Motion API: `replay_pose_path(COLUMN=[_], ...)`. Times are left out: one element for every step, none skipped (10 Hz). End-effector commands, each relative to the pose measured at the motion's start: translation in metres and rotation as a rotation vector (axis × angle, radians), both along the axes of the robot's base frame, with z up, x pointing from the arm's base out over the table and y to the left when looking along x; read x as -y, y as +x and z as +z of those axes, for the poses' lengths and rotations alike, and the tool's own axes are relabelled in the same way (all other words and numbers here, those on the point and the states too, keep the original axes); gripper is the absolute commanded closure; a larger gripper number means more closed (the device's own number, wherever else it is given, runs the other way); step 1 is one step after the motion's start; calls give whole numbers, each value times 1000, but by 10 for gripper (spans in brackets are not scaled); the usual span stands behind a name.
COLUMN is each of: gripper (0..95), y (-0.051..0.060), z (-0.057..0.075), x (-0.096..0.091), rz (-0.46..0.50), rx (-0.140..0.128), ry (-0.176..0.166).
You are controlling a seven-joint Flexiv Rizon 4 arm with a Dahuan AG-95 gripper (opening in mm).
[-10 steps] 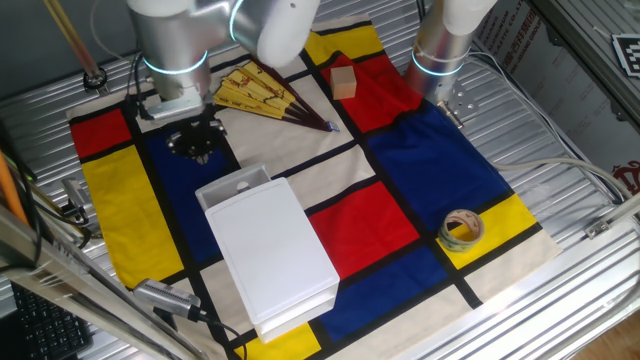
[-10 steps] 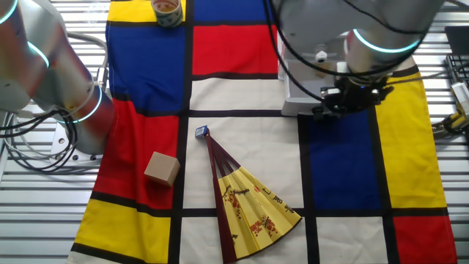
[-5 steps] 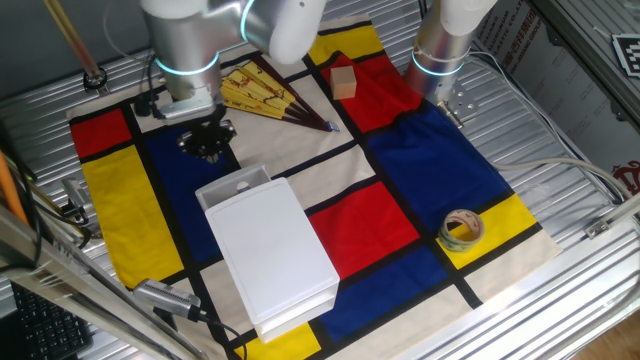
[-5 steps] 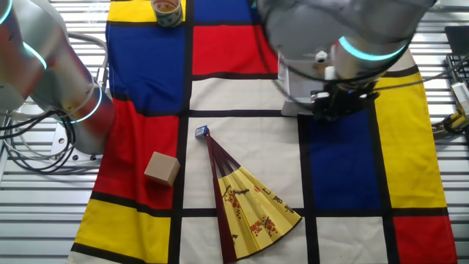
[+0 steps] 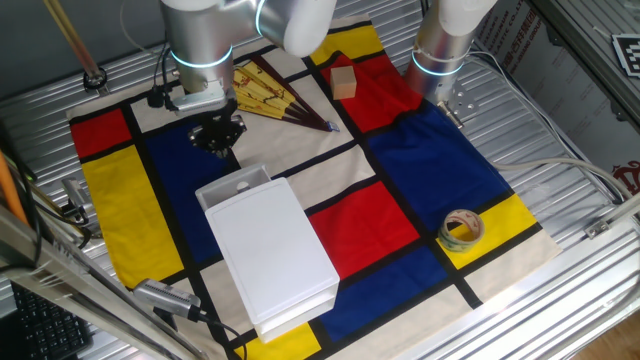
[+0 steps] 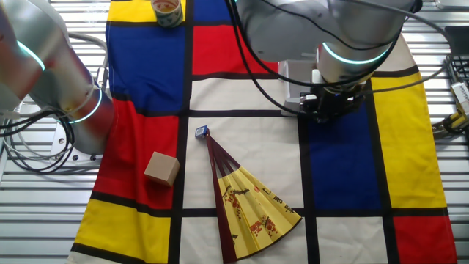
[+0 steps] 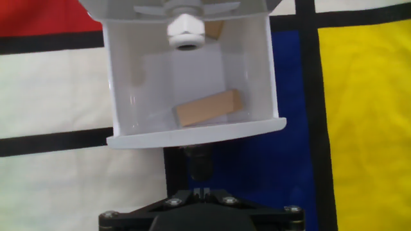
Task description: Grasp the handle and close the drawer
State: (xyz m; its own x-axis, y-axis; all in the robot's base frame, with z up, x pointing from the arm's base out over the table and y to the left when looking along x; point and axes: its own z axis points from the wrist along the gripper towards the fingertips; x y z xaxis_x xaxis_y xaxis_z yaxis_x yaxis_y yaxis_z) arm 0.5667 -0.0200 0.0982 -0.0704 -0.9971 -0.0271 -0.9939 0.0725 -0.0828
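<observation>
The flat white box (image 5: 275,250) lies on the coloured cloth. Its drawer (image 7: 192,96) is pulled out toward me, and a tan wooden block (image 7: 209,108) lies inside it. The drawer's narrow front rim (image 7: 196,133) faces my gripper (image 7: 198,159), whose dark fingers sit close together just below the middle of the rim. I can make out the handle, a dark knob just under the rim; the fingertips are below it. In one fixed view the gripper (image 5: 220,135) hangs over the blue patch just beyond the drawer's (image 5: 235,186) end. In the other fixed view the gripper (image 6: 330,103) hides most of the box.
A yellow folding fan (image 5: 265,92) lies behind my arm and a small wooden cube (image 5: 344,82) sits on the red patch. A tape roll (image 5: 461,229) rests at the right. A second robot base (image 5: 440,55) stands at the back.
My arm has slid sideways across the blue patch toward the middle of the drawer's front. The box, drawer and other objects have not moved.
</observation>
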Motion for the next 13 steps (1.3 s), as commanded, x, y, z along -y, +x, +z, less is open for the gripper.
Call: replay_pose_path(gripper=[760,760,570,570,570,570,380,380,380,380,380,380,570], y=[-1,-1,0,0,0,0,0,0,0,0,0,1,2], z=[1,1,1,1,1,1,1,1,1,1,0,-3,-5], x=[0,0,-1,-1,-1,-1,-1,-1,-1,-2,-3,-8,-13], rz=[29,52,65,73,73,77,78,81,81,81,79,75,68], rx=[5,6,7,7,7,8,9,11,11,13,13,15,16], ry=[-7,-9,-10,-11,-10,-7,-6,-3,-1,-1,-2,-8,-9])
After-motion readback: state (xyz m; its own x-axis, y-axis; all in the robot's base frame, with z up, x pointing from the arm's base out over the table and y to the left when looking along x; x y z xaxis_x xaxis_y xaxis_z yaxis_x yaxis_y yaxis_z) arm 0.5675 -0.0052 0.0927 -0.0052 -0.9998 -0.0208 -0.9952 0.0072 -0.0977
